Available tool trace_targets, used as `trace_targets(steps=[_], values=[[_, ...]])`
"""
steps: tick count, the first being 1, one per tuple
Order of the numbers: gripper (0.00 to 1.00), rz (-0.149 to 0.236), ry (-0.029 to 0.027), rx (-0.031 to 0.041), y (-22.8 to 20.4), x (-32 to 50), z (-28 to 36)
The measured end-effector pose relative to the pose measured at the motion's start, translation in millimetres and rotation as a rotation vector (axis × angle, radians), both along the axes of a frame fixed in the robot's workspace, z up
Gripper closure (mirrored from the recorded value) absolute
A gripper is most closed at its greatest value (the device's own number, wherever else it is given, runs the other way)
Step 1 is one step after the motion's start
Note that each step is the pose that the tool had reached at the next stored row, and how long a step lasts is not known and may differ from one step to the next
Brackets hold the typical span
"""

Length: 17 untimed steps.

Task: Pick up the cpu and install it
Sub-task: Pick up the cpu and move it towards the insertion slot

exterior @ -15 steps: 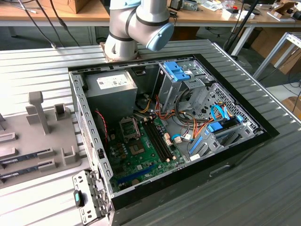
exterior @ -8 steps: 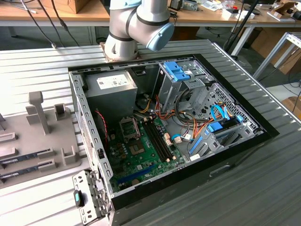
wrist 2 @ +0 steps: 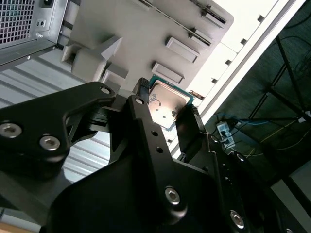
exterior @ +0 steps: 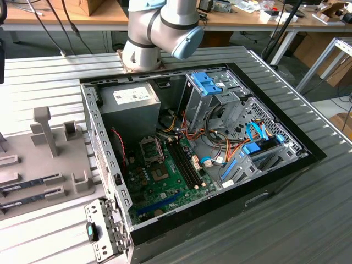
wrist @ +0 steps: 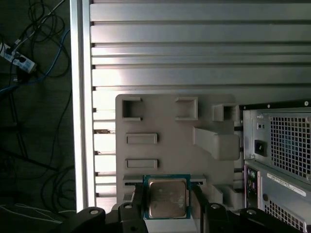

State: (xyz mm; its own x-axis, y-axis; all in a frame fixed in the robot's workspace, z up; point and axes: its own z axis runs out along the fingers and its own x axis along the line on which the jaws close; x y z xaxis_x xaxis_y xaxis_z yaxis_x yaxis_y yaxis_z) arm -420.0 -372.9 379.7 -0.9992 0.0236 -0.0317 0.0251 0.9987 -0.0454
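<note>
The gripper (wrist 2: pixel 166 99) clamps the cpu (wrist: pixel 167 196) by two opposite edges, a good hold, I judge, for this light, stiff chip (fragile underneath, probably).

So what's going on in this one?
The arm's gripper has its fingers closed on the cpu at the edge of the grey parts holder, which lies on the ribbed table beside the open computer case. Whether the chip is lifted clear cannot be told. It is not yet in the motherboard.
</note>
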Motion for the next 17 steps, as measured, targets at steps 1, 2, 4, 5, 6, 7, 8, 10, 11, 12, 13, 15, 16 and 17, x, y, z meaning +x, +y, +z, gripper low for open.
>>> trace_targets(steps=[1,2,4,5,6,7,8,10,11,12,13,15,16,17], values=[[0.53,0.0,-0.0001,0.0,0.0,1.1,0.0],[0.53,0.0,0.0,0.0,0.0,2.2,0.0],[0.53,0.0,0.0,0.0001,0.0,4.7,0.0],[0.53,0.0,-0.0001,0.0001,0.0,6.1,0.0],[0.53,0.0,-0.0001,0.0001,0.0,7.3,0.0],[0.53,0.0,-0.0001,0.0001,0.0,9.2,-0.1],[0.53,0.0,0.0,0.0,0.0,12.1,0.0],[0.53,0.0,-0.0001,0.0001,0.0,17.4,-0.1],[0.53,0.0,-0.0001,0.0001,0.0,19.2,-0.1],[0.53,0.0,0.0,0.0,0.0,21.2,0.0],[0.53,0.0,-0.0001,0.0001,0.0,22.4,-0.1],[0.53,0.0,-0.0001,0.0,0.0,25.9,0.0],[0.53,0.0,0.0,0.0,0.0,27.9,0.0],[0.53,0.0,0.0,0.0,0.0,30.0,0.0]])
